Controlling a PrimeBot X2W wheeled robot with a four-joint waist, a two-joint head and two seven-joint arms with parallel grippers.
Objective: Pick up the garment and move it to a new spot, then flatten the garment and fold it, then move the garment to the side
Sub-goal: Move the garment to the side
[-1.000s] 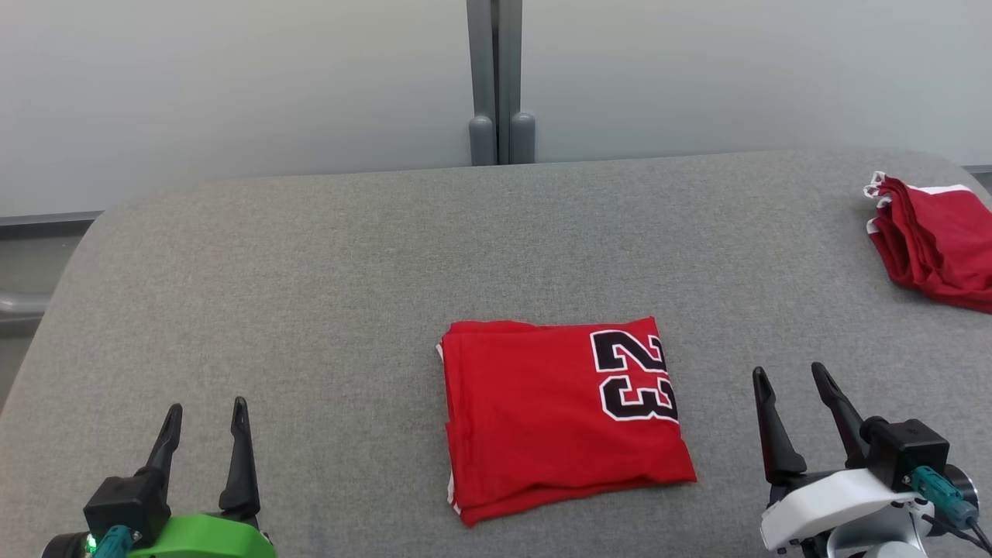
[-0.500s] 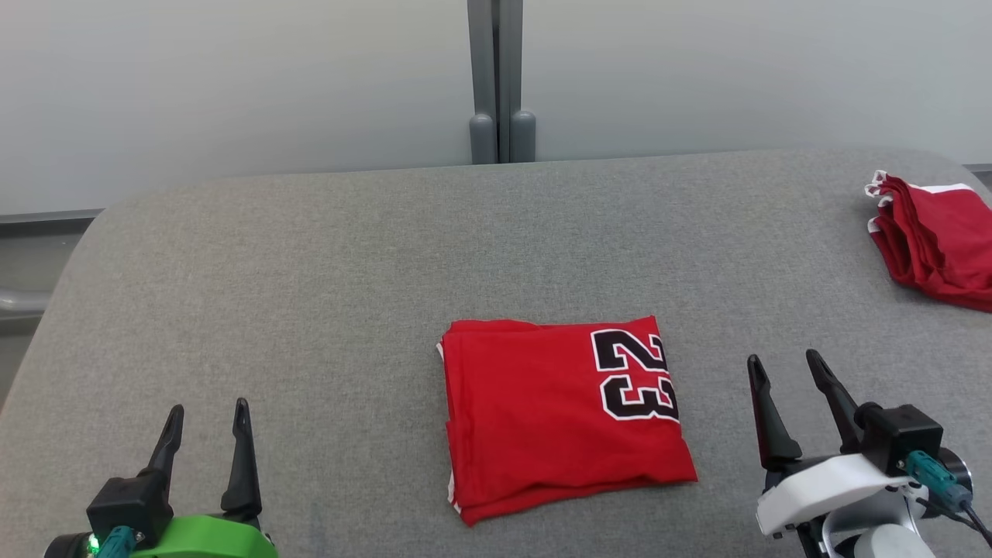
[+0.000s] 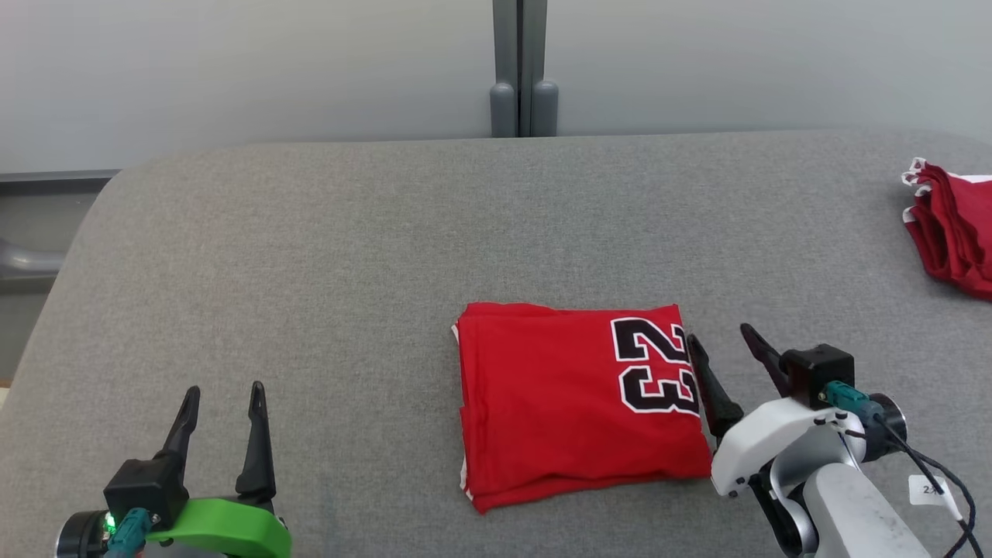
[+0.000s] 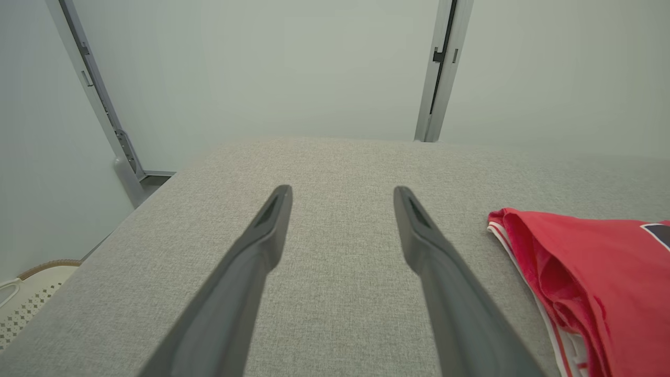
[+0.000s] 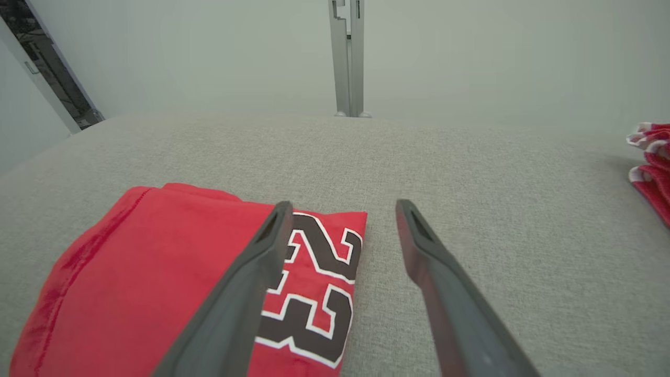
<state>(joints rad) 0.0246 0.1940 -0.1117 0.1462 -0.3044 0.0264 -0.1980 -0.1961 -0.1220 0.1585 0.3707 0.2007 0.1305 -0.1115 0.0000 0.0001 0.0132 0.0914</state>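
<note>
Well apart, folded red garment (image 3: pixel 573 403) and pale perforated basket (image 4: pixel 31 299)

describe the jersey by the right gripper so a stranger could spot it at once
On the grey table, look front and centre, left of the right gripper. The jersey lies folded flat, red, with a black 23; the red pile at the far right edge is layered, with no visible number.
</note>
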